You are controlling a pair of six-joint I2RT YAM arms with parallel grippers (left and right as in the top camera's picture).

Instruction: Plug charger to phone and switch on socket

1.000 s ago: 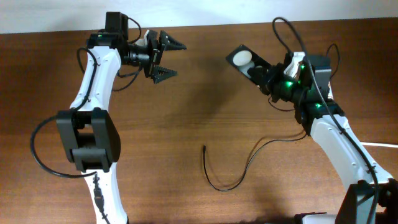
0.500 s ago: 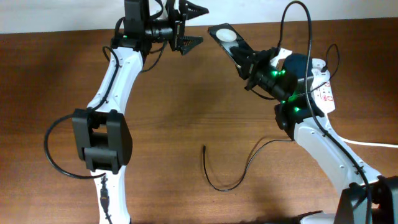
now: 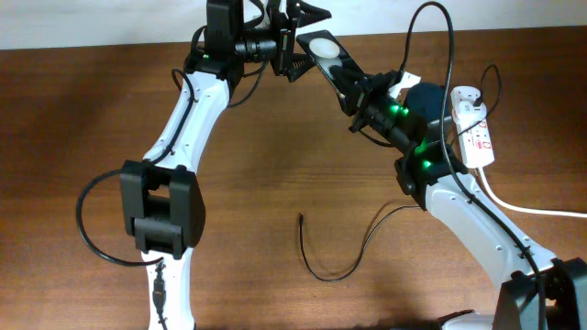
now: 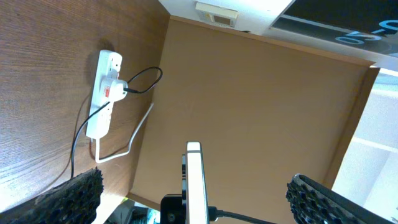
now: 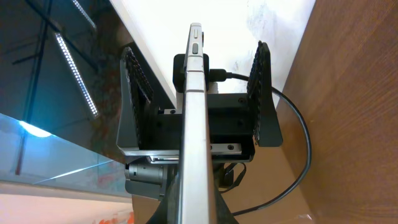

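**Phone held aloft between my two arms**

My right end effector is clenched on the phone, raised above the far edge of the surface. My left end effector is spread wide, its fingers flanking the phone's free end without touching. The charger lies loose on the surface, well apart from the phone. The socket lies to my right.

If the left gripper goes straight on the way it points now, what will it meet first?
The phone, held edge-on by the right gripper; it seems to stand between the open left jaws, though depth is unclear.
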